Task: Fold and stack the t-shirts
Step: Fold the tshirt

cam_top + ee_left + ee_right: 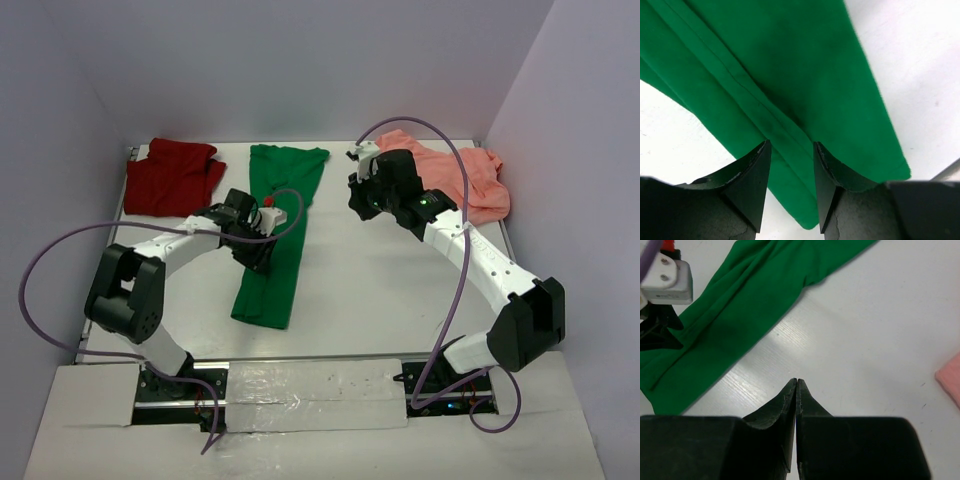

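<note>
The green t-shirt (290,180) lies as a long folded strip running from the table's back down toward the front left. My left gripper (262,245) hovers over the strip's middle with its jaws open; in the left wrist view the gripper (790,142) has green cloth (790,75) lying flat below the gap, not pinched. The dark red t-shirt (172,178) sits bunched at the back left. A salmon pink t-shirt (470,185) lies crumpled at the back right. My right gripper (358,197) hangs between green and pink, shut and empty (797,380) above bare table.
The white table (380,280) ends at walls on the left, back and right. In the right wrist view, the green strip (740,305) crosses the upper left, the left gripper's white body (665,275) shows there, and a pink corner (952,380) shows at right.
</note>
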`<move>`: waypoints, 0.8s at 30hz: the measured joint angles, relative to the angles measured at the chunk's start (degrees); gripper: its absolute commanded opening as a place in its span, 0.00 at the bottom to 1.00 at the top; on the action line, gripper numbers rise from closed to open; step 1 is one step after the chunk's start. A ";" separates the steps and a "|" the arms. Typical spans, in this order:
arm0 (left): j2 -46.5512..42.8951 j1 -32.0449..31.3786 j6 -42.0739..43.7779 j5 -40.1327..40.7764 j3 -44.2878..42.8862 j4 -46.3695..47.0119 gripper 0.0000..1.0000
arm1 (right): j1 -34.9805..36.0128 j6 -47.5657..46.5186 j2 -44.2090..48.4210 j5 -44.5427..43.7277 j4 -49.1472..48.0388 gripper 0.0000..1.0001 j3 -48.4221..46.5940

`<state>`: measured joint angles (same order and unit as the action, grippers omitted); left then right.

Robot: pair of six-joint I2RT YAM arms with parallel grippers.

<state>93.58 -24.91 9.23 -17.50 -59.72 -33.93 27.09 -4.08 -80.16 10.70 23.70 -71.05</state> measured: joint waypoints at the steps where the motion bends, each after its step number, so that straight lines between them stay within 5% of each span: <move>1: 0.59 -0.22 -0.04 0.59 0.00 0.00 0.48 | 0.00 0.00 0.00 0.02 0.00 0.08 0.00; 13: 4.70 -4.02 -1.01 6.12 0.02 0.37 0.45 | 0.00 0.00 -0.02 0.48 0.04 0.08 0.00; 14: 4.81 -4.37 -1.07 6.43 0.00 0.42 0.43 | 0.00 0.00 0.00 0.55 0.04 0.08 0.00; 18: 5.01 -4.79 -1.27 7.08 0.00 0.61 0.00 | 0.00 0.00 0.00 0.57 0.04 0.08 0.00; 24: 5.03 -4.79 -1.33 7.80 0.00 0.66 0.00 | 0.00 0.00 0.00 0.85 0.04 0.08 0.00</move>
<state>98.61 -29.69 7.90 -9.69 -59.72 -33.28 27.09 -4.08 -80.16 11.55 23.75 -71.05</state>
